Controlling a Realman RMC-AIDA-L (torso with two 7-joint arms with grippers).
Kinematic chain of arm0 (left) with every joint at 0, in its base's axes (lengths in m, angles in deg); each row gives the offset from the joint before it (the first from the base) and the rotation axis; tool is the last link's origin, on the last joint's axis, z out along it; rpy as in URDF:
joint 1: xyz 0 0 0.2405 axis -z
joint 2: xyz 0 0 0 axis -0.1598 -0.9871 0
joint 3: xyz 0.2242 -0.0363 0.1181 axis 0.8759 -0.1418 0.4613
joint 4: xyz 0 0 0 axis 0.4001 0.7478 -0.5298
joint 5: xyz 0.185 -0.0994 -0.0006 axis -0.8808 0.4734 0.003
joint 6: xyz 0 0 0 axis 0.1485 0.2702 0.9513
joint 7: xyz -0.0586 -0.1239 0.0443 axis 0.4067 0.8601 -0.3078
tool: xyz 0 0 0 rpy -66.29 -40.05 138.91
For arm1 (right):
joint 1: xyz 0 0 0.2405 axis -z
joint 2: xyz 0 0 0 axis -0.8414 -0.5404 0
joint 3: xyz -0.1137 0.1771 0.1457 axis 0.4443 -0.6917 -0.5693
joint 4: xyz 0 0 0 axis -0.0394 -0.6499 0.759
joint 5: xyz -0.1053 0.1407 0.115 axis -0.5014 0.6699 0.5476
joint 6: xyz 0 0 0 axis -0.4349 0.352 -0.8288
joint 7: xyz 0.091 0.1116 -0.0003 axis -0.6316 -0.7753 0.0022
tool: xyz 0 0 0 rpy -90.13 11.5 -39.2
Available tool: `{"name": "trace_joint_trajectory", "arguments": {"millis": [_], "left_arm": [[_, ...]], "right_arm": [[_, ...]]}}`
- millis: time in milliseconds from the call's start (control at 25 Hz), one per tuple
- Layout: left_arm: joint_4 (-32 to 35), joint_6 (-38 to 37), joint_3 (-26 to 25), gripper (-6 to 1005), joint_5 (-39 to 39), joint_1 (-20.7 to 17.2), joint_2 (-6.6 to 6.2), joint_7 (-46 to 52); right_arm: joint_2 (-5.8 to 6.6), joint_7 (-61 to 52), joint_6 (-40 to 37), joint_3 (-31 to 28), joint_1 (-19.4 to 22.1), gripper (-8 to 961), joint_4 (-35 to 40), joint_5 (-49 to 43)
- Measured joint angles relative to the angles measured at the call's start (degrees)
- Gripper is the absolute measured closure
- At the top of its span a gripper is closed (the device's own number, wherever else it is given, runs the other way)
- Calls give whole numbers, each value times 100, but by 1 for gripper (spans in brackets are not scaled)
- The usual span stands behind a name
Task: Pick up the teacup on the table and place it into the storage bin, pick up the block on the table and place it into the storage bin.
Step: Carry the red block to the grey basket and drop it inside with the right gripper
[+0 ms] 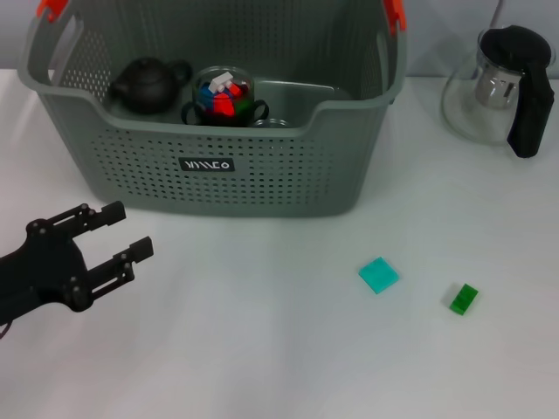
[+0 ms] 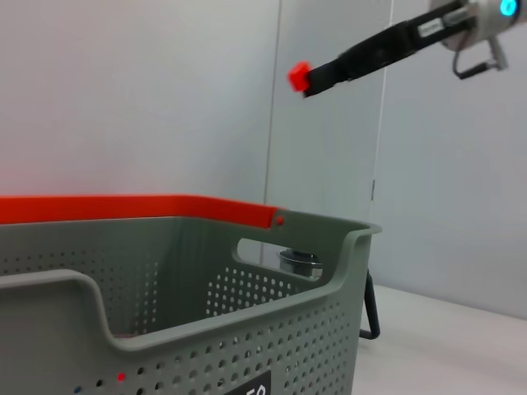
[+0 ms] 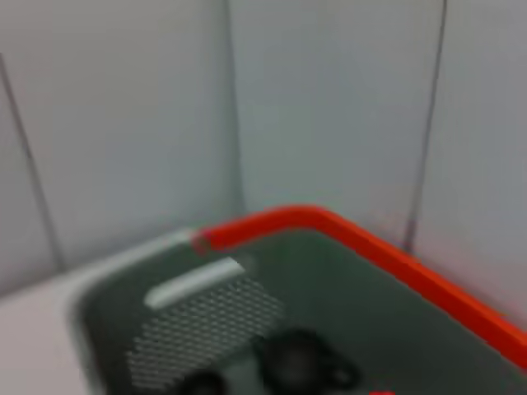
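The right gripper [image 2: 306, 80] hangs above the bin [image 1: 262, 183], pinching a small red block [image 2: 298, 76] — the drop is the step in hand, but the block must go further over the bin before letting go. The block's lie is too small to tell. The left gripper [image 1: 122, 234] waits spread beside the bin — a cup [image 1: 224, 96] already inside.

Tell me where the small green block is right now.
In the head view the green block lies on the table at front right, just right of the teal block, well outside the storage bin.
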Motion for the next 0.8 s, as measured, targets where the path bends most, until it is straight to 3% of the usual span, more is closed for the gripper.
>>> {"name": "trace_joint_trajectory", "arguments": {"millis": [200, 360, 600, 800], "left_arm": [[-59, 41, -2, 385, 7, 0, 13, 0], [-81, 47, -3, 385, 40, 0, 21, 0], [-105, 42, -2, 386, 57, -6, 39, 0], [-149, 110, -2, 385, 58, -10, 40, 0]], "right_arm": [[-131, -450, 636, 465, -929, 777, -632, -1667], [-146, -774, 1340, 1022, -1477, 772, -1596, -2376], [-148, -892, 2318, 1371, -2087, 764, -3017, -2575], [-181, -887, 2909, 1542, -2327, 758, -3744, -2540]]}}
